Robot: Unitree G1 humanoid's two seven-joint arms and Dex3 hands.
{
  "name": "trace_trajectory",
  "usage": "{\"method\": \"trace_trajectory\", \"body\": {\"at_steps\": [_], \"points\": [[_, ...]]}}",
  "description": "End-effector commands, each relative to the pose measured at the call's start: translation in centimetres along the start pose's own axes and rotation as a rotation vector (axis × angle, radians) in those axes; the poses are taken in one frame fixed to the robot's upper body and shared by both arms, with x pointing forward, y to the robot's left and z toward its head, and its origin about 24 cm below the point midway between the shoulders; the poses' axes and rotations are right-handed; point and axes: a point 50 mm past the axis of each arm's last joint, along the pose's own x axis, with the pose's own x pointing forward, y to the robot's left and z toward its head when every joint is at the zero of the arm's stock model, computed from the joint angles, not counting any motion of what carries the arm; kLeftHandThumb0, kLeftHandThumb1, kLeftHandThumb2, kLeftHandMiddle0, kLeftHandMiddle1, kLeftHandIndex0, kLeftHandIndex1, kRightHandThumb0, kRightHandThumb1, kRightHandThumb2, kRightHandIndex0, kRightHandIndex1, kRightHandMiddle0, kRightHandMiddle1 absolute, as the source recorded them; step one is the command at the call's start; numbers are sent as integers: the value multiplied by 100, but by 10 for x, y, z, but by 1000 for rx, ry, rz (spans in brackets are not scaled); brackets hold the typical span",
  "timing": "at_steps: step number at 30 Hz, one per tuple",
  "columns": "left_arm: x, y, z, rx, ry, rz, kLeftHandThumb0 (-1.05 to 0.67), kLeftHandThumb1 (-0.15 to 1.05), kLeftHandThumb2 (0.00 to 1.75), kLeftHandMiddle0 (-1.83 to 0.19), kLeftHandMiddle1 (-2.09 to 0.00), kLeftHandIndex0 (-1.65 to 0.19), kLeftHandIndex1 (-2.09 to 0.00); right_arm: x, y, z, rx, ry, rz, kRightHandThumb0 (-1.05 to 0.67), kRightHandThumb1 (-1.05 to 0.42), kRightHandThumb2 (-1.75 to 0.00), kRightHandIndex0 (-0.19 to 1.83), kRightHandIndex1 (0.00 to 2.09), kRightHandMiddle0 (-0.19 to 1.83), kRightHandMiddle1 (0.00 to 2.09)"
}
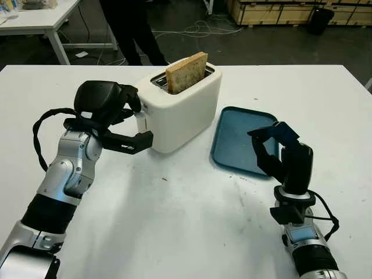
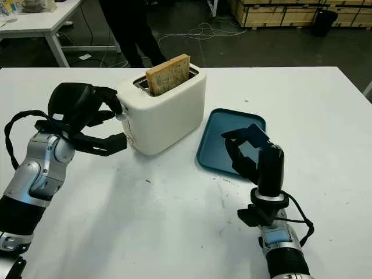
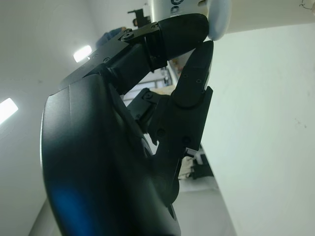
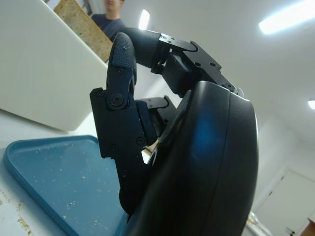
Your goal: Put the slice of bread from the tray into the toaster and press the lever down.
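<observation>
The white toaster (image 1: 186,102) stands at the table's middle back, and a slice of bread (image 1: 187,72) stands upright in its slot, most of it above the rim. My left hand (image 1: 139,122) is closed at the toaster's left end, with one fingertip (image 3: 194,22) touching the white lever knob (image 3: 220,19) and the thumb lower beside the toaster's base. The blue tray (image 1: 235,139) lies right of the toaster and holds only crumbs. My right hand (image 1: 267,145) is closed, held upright above the tray's near right corner, and nothing is in it.
A person (image 1: 131,29) in dark trousers stands just behind the table. A white side table (image 1: 40,17) is at the back left and wooden crates (image 1: 290,11) at the back right. Cables lie on the floor. The near half of the white table (image 1: 186,232) is bare.
</observation>
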Motion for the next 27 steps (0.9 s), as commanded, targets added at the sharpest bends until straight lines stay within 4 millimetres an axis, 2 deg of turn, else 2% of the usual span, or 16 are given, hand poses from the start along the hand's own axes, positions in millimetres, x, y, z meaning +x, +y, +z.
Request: {"method": "trace_trajectory", "body": {"at_steps": [1,10,12,15,20,23,25,27], "points": [[4,0,4,9,-16,-12,-26,87,0,-93,-159,-107,-76,1,-1,1,-3,-2,-12,-46,-92,-38,65,167,63,115],[3,0,8,-11,-26,-27,-25,87,0,-95,-165,-108,-85,1,0,1,7,-3,-15,-45,-92,-36,66,166,63,115],[2,0,9,-11,-27,-32,-25,87,0,-94,-169,-101,-107,1,0,1,6,-3,-16,-45,-92,-36,66,165,63,115],[1,1,11,-8,-35,-42,-25,87,0,-92,-173,-96,-119,1,0,1,-1,2,-14,-46,-92,-37,66,166,63,115],[-2,2,14,-9,-46,-39,-26,86,0,-88,-174,-80,-154,1,0,1,7,-3,-17,-45,-92,-36,65,167,63,115],[-3,3,16,-5,-44,-44,-26,86,1,-87,-175,-77,-159,1,0,1,11,-3,-14,-44,-92,-36,65,167,63,114],[-3,3,17,-5,-49,-40,-26,86,1,-86,-175,-81,-147,1,0,1,9,-4,-14,-45,-92,-36,65,166,63,114],[-4,3,17,-4,-49,-37,-25,86,1,-86,-175,-82,-144,1,0,1,5,-3,-13,-46,-92,-37,65,166,63,114]]}}
